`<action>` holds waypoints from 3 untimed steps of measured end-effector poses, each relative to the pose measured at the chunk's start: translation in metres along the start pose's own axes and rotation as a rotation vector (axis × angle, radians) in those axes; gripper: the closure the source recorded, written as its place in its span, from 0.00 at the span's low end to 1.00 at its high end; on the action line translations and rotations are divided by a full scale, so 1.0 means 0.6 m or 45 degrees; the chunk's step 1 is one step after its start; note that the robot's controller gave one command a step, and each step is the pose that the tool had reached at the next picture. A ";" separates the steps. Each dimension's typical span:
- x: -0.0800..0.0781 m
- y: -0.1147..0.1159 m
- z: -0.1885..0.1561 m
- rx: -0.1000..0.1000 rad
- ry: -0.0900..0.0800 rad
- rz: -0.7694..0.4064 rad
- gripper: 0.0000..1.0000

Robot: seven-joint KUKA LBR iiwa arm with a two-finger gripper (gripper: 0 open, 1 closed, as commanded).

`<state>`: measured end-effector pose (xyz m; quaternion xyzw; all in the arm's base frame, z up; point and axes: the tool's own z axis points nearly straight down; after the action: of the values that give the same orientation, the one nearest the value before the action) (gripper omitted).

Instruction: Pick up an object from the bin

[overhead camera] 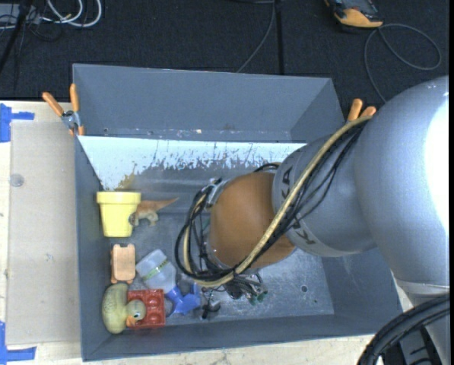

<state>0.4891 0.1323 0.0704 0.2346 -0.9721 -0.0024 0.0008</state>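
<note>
In the grey metal bin point(318, 204), my gripper point(215, 303) hangs low over the near floor, just right of a small blue plastic piece point(182, 303) at the edge of the cluster in the near-left corner. Nothing looks lifted. As I judge it, the pick is at the reach-in stage, with the grasp and the lift not yet done. The nearest candidates are the blue piece, a red toy brick point(149, 308) just left of it, and a clear plastic item point(152, 268) a little farther back. A yellow rubber duck point(114, 309) sits in the corner with a peach-coloured block point(123, 262) just beyond it. Farther along the left wall lie a yellow flowerpot-shaped cup point(118, 212) and a small tan animal figure point(146, 214). My orange wrist cover point(246, 223) and looped cables hide the tool from above, so I cannot tell whether my gripper is open, closed or round anything. The blue piece's shape is hard to make out, its right side lost under the cables.
</note>
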 end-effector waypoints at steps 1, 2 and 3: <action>0.000 0.000 0.000 0.000 0.000 0.000 1.00; -0.017 0.023 -0.138 -0.001 0.001 -0.005 1.00; -0.017 0.023 -0.138 -0.001 0.001 -0.005 1.00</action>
<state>0.4920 0.1486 0.1531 0.2367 -0.9716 -0.0026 0.0012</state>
